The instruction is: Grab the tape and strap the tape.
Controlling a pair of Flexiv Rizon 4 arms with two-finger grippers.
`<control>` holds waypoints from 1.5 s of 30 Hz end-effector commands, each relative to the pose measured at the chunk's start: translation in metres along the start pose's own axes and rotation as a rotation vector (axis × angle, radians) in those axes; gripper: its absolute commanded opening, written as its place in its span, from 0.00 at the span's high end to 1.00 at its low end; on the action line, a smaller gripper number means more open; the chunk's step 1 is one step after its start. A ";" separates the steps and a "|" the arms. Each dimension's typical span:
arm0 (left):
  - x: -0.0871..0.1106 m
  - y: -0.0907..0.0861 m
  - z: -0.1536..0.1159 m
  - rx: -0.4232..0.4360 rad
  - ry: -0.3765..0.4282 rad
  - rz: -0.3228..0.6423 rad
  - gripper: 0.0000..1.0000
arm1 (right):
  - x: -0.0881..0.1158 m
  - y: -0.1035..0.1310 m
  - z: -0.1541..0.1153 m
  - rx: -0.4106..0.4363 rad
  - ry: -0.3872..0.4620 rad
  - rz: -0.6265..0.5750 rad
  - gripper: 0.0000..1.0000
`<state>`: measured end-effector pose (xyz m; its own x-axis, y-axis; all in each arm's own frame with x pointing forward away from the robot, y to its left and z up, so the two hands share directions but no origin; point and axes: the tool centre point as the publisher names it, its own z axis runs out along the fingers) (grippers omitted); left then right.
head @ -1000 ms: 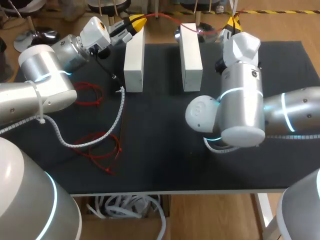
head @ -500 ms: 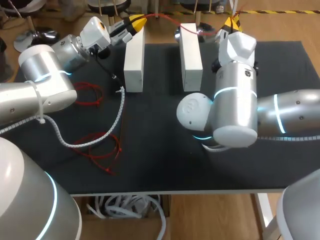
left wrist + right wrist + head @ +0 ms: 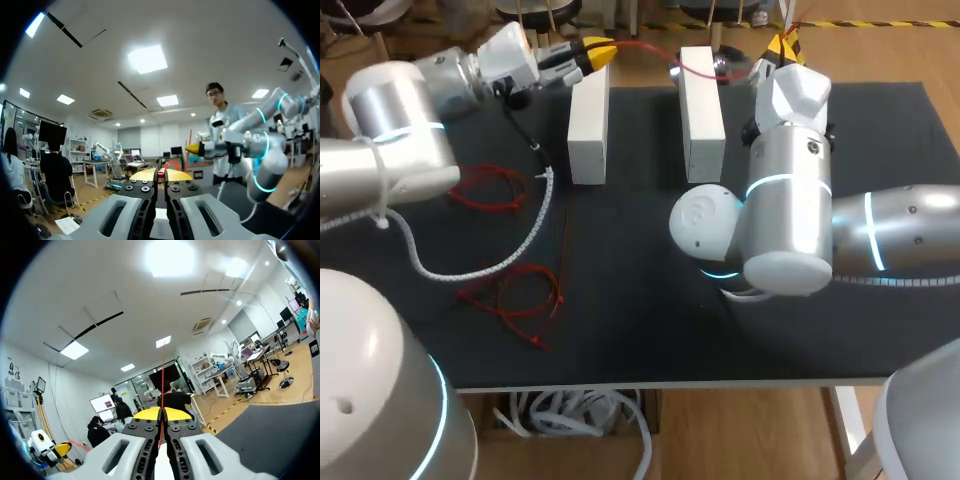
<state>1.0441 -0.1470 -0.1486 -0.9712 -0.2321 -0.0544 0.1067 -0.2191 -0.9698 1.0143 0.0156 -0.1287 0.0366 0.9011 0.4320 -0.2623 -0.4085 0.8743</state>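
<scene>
Left tool (image 3: pixel 599 52) pinched shut on thin red tape (image 3: pixel 650 46); right tool (image 3: pixel 782 44) clamped on its other end; tape spans far ends of left white block (image 3: pixel 588 120), right white block (image 3: pixel 700 110); loose red straps (image 3: pixel 510 300) on matte black tabletop (image 3: pixel 640 320).

Head camera looks down on the table (image 3: pixel 620 330) from behind; wrist cameras look out past the table into the room, left showing right arm (image 3: pixel 260 150), right showing left arm (image 3: pixel 42 442).
</scene>
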 end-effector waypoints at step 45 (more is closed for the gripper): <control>0.017 -0.020 0.002 -1.386 0.125 -0.222 1.00 | 0.000 0.003 0.001 0.006 0.001 0.000 1.00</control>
<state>1.0218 -0.1464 -0.1308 -0.9603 -0.2191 0.1728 -0.2789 0.7754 -0.5665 1.0146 0.0151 -0.1285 0.0359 0.9013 0.4316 -0.2615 -0.4084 0.8746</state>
